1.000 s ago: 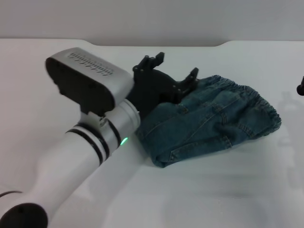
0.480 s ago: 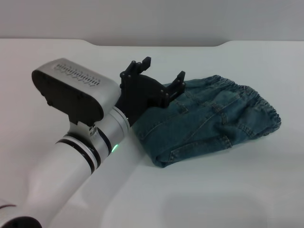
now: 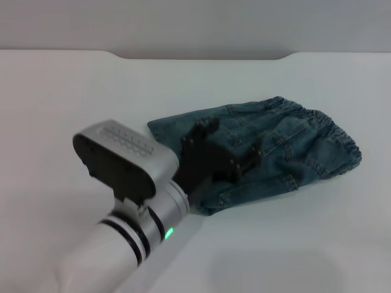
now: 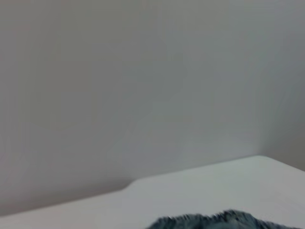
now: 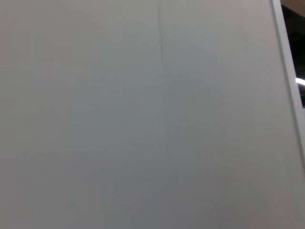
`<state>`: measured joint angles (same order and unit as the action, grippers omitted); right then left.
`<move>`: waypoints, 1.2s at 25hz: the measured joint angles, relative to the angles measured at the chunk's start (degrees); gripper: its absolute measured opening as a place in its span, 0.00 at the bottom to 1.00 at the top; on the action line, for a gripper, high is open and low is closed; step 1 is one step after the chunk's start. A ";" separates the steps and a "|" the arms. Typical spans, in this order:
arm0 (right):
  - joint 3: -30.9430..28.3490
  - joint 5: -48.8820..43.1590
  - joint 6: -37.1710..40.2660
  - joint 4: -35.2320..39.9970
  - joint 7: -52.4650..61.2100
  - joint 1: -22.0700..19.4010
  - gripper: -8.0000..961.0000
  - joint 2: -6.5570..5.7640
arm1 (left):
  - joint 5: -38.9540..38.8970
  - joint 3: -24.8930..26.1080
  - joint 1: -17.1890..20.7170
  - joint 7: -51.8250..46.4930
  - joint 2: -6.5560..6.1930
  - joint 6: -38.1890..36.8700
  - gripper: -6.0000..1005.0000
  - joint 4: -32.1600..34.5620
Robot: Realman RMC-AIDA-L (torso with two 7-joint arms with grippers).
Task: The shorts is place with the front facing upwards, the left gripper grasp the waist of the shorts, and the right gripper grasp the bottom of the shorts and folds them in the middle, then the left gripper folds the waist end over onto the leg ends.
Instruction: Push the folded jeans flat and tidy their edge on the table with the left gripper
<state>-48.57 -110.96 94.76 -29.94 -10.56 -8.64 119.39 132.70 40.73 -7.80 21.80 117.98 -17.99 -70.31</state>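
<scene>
One arm over folded denim shorts (image 3: 263, 149) on the white table (image 3: 73, 91).
Reaching from the near left, the silver arm holds the left gripper (image 3: 229, 146) just above the shorts' near-left part, fingers spread and pinching nothing. The gathered waist (image 3: 330, 131) lies at the far right.

Shorts (image 3: 269, 146) lie folded on table (image 3: 73, 91), right of centre; waist (image 3: 324, 125) at far right. Left gripper (image 3: 229, 143) over their near-left part, fingers apart.
</scene>
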 joint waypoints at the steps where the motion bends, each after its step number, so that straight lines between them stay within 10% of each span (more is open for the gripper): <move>1: 0.11 0.02 -0.22 0.07 0.00 0.23 0.09 -0.04 | 0.00 -0.61 0.34 -0.27 -0.05 0.01 0.84 -0.05; 18: 0.34 -0.23 -3.21 1.47 -0.49 4.29 0.01 -0.38 | 0.34 -5.54 -3.40 -2.94 0.15 -2.91 0.63 7.57; 30: 0.31 -0.21 -3.21 1.46 -0.59 4.39 0.01 -0.39 | 0.01 -5.83 -6.00 -6.21 0.31 -5.20 0.15 12.99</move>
<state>-48.25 -111.17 91.55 -28.48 -11.15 -4.25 119.00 132.71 34.90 -13.80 15.59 118.29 -23.19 -57.33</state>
